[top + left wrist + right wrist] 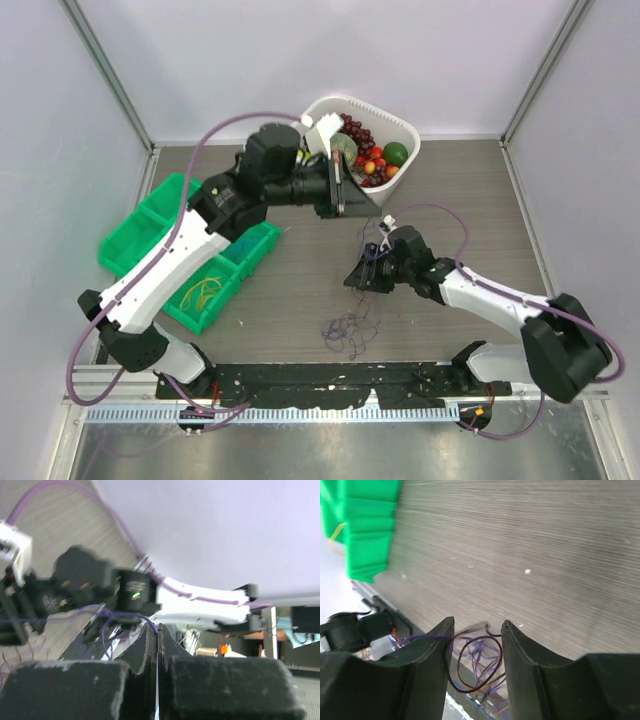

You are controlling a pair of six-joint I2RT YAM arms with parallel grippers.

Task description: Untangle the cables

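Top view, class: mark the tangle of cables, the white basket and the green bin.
cables [348, 332], top view, middle of the loose tangle.
white basket [390, 118], top view, far wall near the rim.
green bin [127, 243], top view, bare floor of its left compartment.

the cables [348, 335] lie on the table [470, 200], right of the bins [140, 235].

The grey wood-grain table [470, 200] carries a set of green bins [125, 245] at nine o'clock and a white basket [385, 108] at twelve o'clock, by the far edge. A loose tangle of thin cables [348, 335] lies at six o'clock, near the front edge.
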